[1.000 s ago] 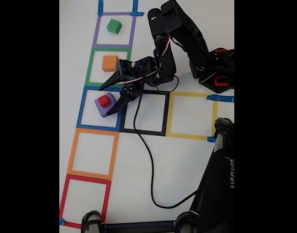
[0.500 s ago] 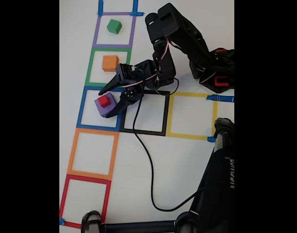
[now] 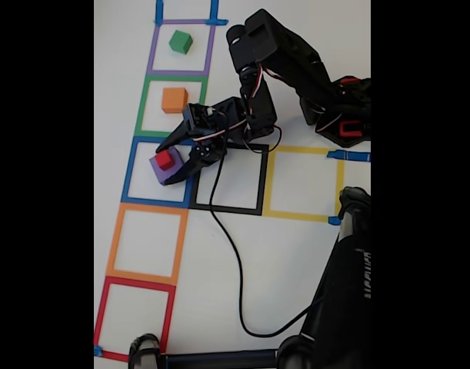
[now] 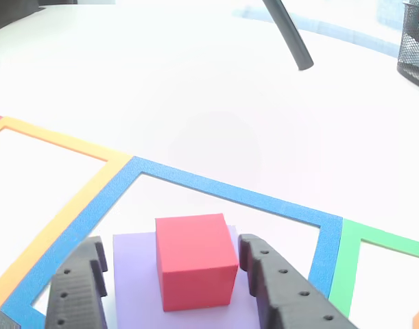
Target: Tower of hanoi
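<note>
Four cubes were counted in the fixed view: one green cube [image 3: 180, 41], one orange cube [image 3: 174, 99], one red cube [image 3: 166, 159] and one larger purple cube [image 3: 162, 171]. Seven taped squares marked the tabletop [image 3: 296, 261]: one each of purple, green, blue, black, yellow, orange and red. There was one arm with one hand [image 3: 173, 161].
</note>
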You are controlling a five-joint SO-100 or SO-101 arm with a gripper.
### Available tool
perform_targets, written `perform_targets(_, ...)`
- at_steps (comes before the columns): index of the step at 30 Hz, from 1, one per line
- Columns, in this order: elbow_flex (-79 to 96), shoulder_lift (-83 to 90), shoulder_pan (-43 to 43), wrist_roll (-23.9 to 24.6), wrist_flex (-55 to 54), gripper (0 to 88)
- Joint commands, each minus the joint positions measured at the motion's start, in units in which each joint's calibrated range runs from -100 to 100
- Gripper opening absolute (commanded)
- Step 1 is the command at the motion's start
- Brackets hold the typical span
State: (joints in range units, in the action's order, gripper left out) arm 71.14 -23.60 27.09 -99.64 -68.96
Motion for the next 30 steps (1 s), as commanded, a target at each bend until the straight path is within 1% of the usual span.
perform_targets(1, -1.2, 0.4, -0.1, -0.4, -1.0, 17.1)
perform_targets(14, -0.8, 1.0, 0.7, -0.4, -0.8, 11.0)
perform_targets(19, -0.7, 1.0, 0.8, -0.4, -0.9, 5.4)
perform_targets(30, -0.2, 2.6, 0.6, -0.4, -0.3, 1.4)
